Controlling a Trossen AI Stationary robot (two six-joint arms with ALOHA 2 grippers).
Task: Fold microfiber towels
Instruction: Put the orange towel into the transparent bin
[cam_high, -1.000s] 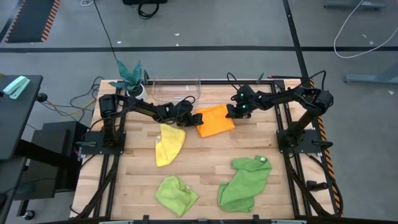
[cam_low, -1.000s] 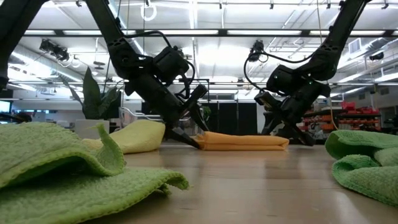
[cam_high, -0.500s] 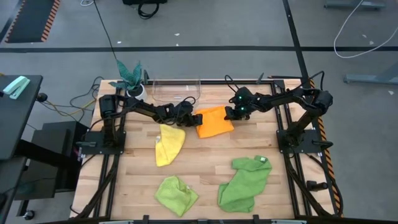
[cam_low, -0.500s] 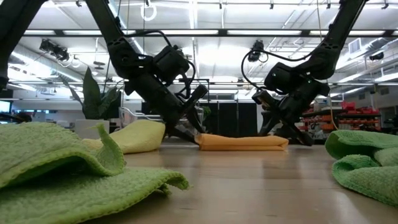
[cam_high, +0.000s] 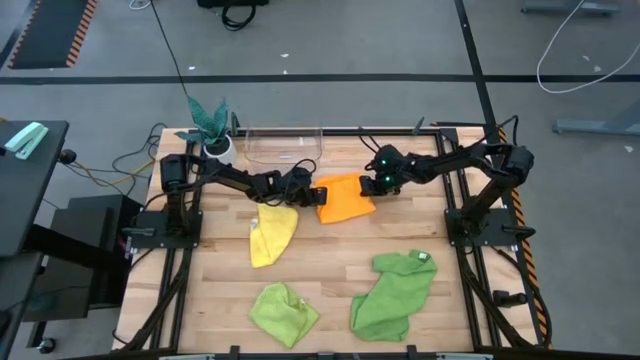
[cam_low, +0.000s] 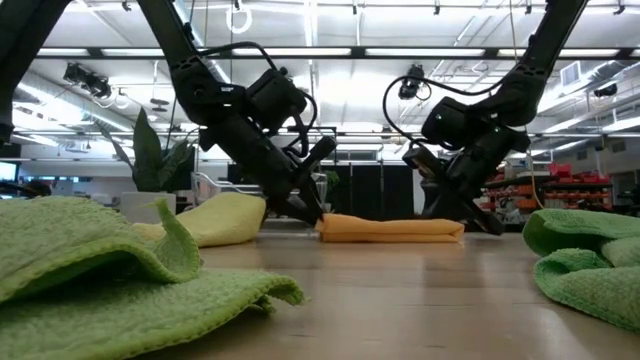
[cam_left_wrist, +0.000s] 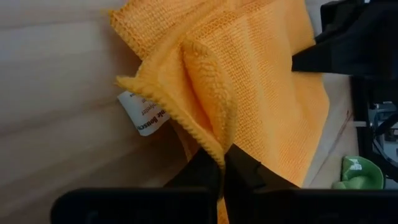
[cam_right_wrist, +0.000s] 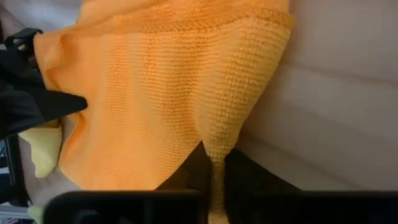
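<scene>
So, going across the table from the left: a teal-leaved plant (cam_high: 208, 118) in a white pot is parked at the far left corner of the wooden table (cam_high: 330, 255), and a clear plastic box (cam_high: 283, 143) is set just beside it along the far edge.

The left gripper (cam_high: 313, 193) is stretched low over the table and is clamped on the left edge of the orange towel (cam_high: 345, 197). In the left wrist view the orange cloth (cam_left_wrist: 249, 93) is seen pinched into a raised fold right between the dark fingers (cam_left_wrist: 245, 171), and a small white tag (cam_left_wrist: 144, 115) is poking out from under the edge. The yellow towel (cam_high: 272, 230) is lying crumpled just beside that gripper, on the near side, and it's not being touched.

The orange towel is laid flat in the far middle of the table, stretched between both arms. In the low view it's seen as a thin flat slab (cam_low: 392, 228) on the wood.

The right gripper (cam_high: 370, 183) is closed on the opposite, right edge of the orange towel; in the right wrist view a corner of the cloth (cam_right_wrist: 214, 146) is drawn down into a point between the fingers.

Nearer the front, the lime green towel (cam_high: 283, 310) is bunched up left of centre, and the larger mid-green towel (cam_high: 393, 293) with a white tag is sprawled to the right, well apart from both grippers.
</scene>
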